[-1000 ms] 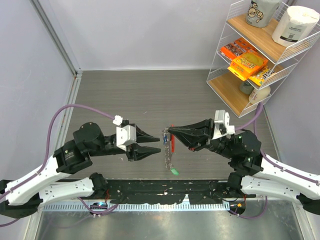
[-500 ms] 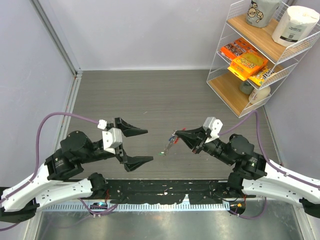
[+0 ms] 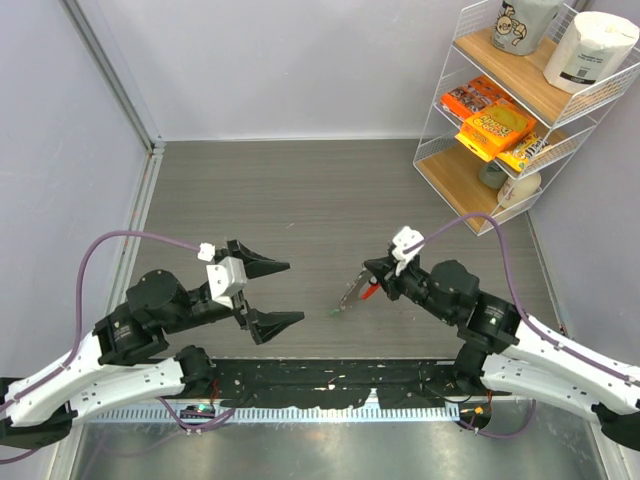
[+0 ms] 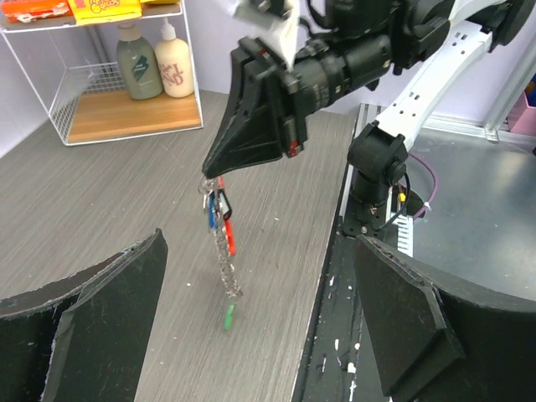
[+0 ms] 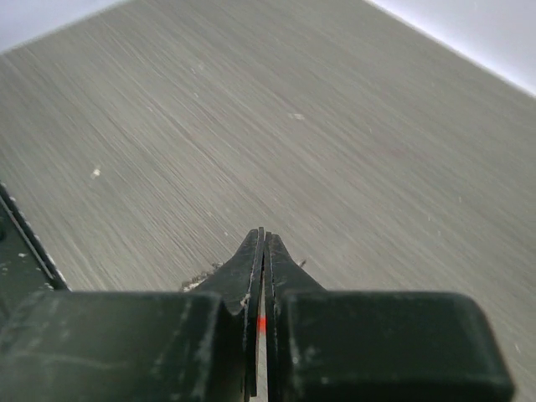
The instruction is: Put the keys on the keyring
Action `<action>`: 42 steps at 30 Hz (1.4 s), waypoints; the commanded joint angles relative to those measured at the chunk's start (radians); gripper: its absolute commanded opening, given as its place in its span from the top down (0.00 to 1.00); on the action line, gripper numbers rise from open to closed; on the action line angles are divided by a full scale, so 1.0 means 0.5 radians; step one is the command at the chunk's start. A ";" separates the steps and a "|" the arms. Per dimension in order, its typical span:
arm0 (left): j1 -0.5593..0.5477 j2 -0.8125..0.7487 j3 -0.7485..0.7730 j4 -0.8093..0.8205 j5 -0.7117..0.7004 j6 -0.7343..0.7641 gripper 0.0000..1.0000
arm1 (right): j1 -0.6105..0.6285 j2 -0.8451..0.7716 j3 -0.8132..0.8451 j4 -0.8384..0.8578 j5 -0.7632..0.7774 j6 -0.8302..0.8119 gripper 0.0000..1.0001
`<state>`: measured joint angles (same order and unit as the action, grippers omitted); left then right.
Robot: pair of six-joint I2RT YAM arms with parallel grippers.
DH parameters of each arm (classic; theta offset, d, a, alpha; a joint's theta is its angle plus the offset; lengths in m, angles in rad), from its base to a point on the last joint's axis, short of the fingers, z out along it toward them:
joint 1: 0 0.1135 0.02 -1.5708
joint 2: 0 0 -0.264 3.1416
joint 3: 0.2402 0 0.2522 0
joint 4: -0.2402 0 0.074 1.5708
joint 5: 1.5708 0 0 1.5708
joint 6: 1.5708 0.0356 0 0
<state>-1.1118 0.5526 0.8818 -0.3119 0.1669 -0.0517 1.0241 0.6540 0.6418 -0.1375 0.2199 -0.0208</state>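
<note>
My right gripper (image 3: 370, 278) is shut on the top of the keyring (image 3: 353, 296), which hangs down and to the left from its tips. In the left wrist view the keyring's silvery chain (image 4: 224, 261) dangles over the table with the red clip (image 4: 229, 234) and the blue key (image 4: 211, 218) beside it and the green key (image 4: 227, 316) at its lower end. The right wrist view shows only a red sliver of the clip (image 5: 261, 323) between the closed fingers (image 5: 280, 268). My left gripper (image 3: 294, 292) stands wide open to the left of the keyring, holding nothing.
A white wire shelf (image 3: 455, 190) stands at the back right with orange snack boxes (image 3: 495, 125) and a paper roll (image 3: 592, 50); bottles (image 4: 155, 63) sit on its lower tier. A black rail (image 3: 330, 385) runs along the near table edge.
The left gripper has opened wide and drawn back to the left, away from the keyring. The right gripper has swung and dipped with the keyring, which now hangs slanted.
</note>
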 commanded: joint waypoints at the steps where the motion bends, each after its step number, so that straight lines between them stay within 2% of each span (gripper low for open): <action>1: -0.004 -0.028 -0.012 0.062 -0.055 -0.044 0.00 | -0.228 0.204 0.103 0.039 -0.200 0.133 0.94; 5: -0.004 -0.044 -0.015 0.053 -0.058 -0.050 0.00 | -0.449 0.489 0.183 0.121 -0.485 0.290 0.95; 8: -0.004 -0.053 -0.015 0.044 -0.067 -0.053 0.00 | -0.542 0.710 0.281 0.177 -0.590 0.382 0.95; 21: -0.004 -0.074 -0.064 0.056 -0.085 -0.041 0.01 | -0.615 1.701 0.784 0.263 -0.452 0.563 0.94; 25: -0.004 -0.093 -0.076 0.026 -0.131 -0.050 0.00 | -0.634 1.876 0.821 0.422 -0.363 0.621 0.94; 27: -0.007 -0.114 -0.085 0.004 -0.153 -0.059 0.00 | -0.640 1.938 0.842 0.453 -0.336 0.646 0.87; 29: -0.004 -0.139 -0.095 -0.014 -0.183 -0.078 0.00 | -0.640 1.981 0.882 0.447 -0.308 0.634 0.69; 31: -0.004 -0.166 -0.098 -0.042 -0.202 -0.093 0.00 | -0.640 1.984 0.907 0.438 -0.280 0.609 0.57; 35: -0.004 -0.215 -0.098 -0.094 -0.284 -0.114 0.00 | -0.640 1.920 1.002 0.343 -0.228 0.499 0.39; 36: -0.007 -0.218 -0.095 -0.118 -0.309 -0.117 0.00 | -0.640 1.883 1.020 0.291 -0.213 0.487 0.36; 39: -0.004 -0.222 -0.079 -0.180 -0.426 -0.127 0.00 | -0.640 1.763 1.027 0.198 -0.133 0.453 0.17; 40: -0.004 -0.225 -0.070 -0.195 -0.444 -0.133 0.01 | -0.643 1.681 1.014 0.195 -0.115 0.447 0.13; 41: -0.004 -0.222 -0.067 -0.205 -0.469 -0.136 0.00 | -0.640 1.644 0.993 0.177 -0.099 0.444 0.04; 42: -0.004 -0.222 -0.064 -0.214 -0.484 -0.142 0.00 | -0.640 1.561 0.984 0.168 -0.081 0.443 0.01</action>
<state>-1.1118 0.4458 0.8314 -0.3939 -0.0006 -0.1024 0.7052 1.5921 1.1141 -0.0410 0.1101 0.2279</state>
